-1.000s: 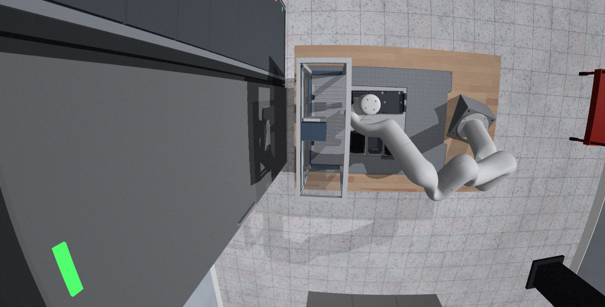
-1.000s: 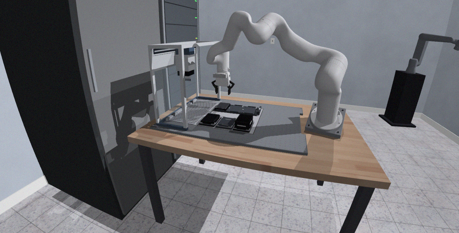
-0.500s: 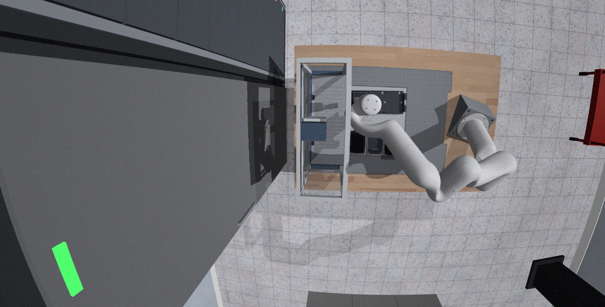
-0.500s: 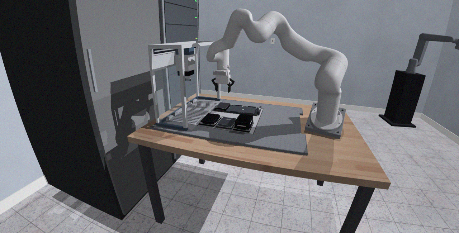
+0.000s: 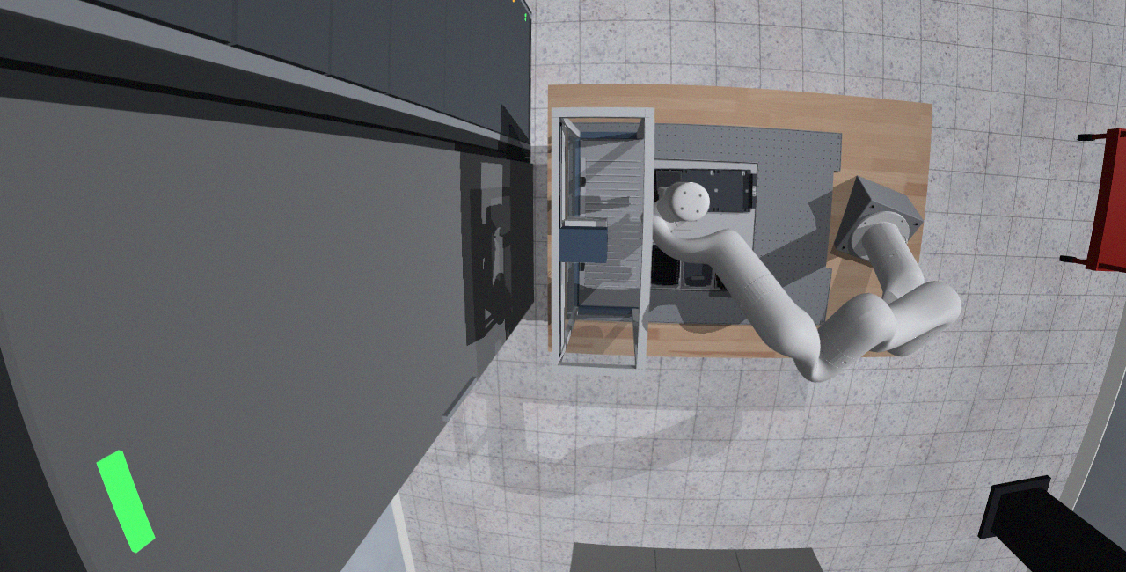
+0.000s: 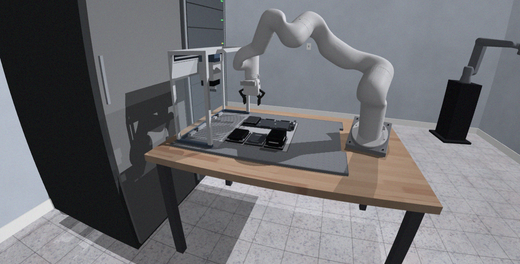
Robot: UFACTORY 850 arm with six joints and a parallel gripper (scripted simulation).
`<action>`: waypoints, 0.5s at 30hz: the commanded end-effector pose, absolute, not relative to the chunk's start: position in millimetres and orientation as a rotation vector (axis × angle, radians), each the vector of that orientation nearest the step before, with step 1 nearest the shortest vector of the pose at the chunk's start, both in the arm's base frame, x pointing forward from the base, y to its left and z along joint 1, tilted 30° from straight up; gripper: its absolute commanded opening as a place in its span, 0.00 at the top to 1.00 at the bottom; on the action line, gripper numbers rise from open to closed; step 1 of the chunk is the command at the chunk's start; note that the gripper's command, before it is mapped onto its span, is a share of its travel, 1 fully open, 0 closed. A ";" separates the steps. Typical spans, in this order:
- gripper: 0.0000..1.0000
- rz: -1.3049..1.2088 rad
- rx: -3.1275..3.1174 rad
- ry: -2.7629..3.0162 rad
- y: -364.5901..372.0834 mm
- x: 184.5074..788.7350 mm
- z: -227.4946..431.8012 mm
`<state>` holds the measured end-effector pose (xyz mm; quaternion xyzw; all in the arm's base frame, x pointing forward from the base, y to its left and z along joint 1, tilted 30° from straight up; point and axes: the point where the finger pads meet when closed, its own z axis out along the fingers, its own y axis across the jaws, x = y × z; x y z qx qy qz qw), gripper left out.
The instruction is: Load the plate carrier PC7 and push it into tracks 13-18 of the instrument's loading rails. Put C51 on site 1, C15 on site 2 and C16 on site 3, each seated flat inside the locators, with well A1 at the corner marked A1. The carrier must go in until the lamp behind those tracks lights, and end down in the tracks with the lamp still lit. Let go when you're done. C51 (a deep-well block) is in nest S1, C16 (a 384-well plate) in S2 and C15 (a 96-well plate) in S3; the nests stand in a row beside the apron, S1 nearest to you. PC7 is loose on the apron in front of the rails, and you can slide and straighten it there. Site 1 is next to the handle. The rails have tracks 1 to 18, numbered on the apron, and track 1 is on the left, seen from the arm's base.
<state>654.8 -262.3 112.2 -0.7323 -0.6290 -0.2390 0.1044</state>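
My jaws stand spread wide with nothing between them. My gripper [image 6: 251, 98] hangs in the air above the far end of the plate carrier PC7 [image 6: 273, 124], well clear of it, pointing straight down.

Directly beneath me, at the carrier's end nearest the rails, a dark plate [image 6: 251, 120] lies on the carrier. It looks flat, though I cannot tell from here which plate it is, nor whether its A1 corner is right. If the handle is at the carrier's end nearest my base, this would be site 3. The rest of the carrier looks bare in the top view, where my wrist covers that end.

Nearer the table's front edge the row of nests holds dark shapes: a tall block [image 6: 276, 137] on the side of my base, which I take to be C51 in S1, a lower, flatter nest in the middle [image 6: 256, 138], and another plate [image 6: 238, 134] nearest the rails. The middle nest may be empty, but that is too small to tell.

The carrier itself lies on the apron [image 6: 291, 142] in front of the ribbed loading rails [image 6: 222, 126], not yet in any track. No lamp behind the rails is visible to me.

So, by my judgement, one plate is placed and two remain; then the carrier must be lined up and pushed home.
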 end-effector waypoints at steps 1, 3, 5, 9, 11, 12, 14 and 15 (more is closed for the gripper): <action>0.00 -0.706 -2.162 -1.855 -241.1 658.3 125.7; 0.00 -0.706 -2.162 -1.855 -232.4 659.5 130.6; 0.00 -0.706 -2.162 -1.855 -223.8 660.6 135.5; 0.00 -0.706 -2.162 -1.855 -206.4 663.0 145.3; 0.00 -0.706 -2.162 -1.855 -202.1 663.6 147.7; 0.00 -0.706 -2.162 -1.855 -202.1 663.6 147.7; 0.00 -0.706 -2.162 -1.855 -193.4 664.8 152.6; 0.00 -0.706 -2.162 -1.855 -189.1 665.3 155.0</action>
